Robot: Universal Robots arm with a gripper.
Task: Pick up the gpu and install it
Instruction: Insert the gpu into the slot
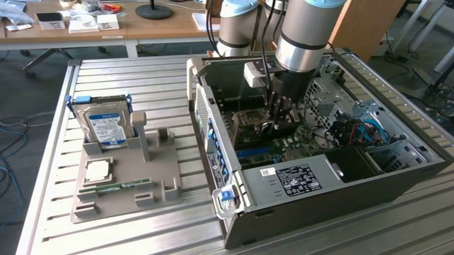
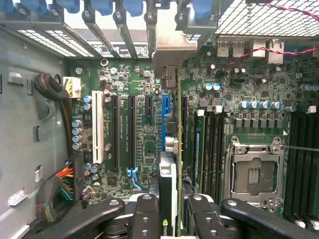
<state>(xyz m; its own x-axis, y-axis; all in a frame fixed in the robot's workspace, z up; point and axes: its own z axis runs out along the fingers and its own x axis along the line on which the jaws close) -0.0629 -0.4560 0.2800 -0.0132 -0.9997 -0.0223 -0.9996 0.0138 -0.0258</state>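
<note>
The gpu (image 2: 168,149) appears edge-on in the wrist view, standing upright on its long edge. Its silver end bracket (image 2: 172,50) lies against the case's rear slot openings. The card runs along the blue slot (image 2: 163,117) on the green motherboard (image 2: 144,144); whether it is seated I cannot tell. My gripper (image 2: 172,216) is shut on the card, with a black finger (image 2: 147,214) on each side. In the exterior view my gripper (image 1: 277,119) reaches down into the open computer case (image 1: 298,212), with the dark card (image 1: 273,132) below it.
Beside the card sit the CPU socket (image 2: 254,174), memory slots (image 2: 212,144) and cable bundles (image 2: 55,189). To the exterior view's left, a grey fixture (image 1: 120,191) carries a blue-labelled hard drive (image 1: 106,125), a processor chip (image 1: 98,170) and a memory stick (image 1: 117,186).
</note>
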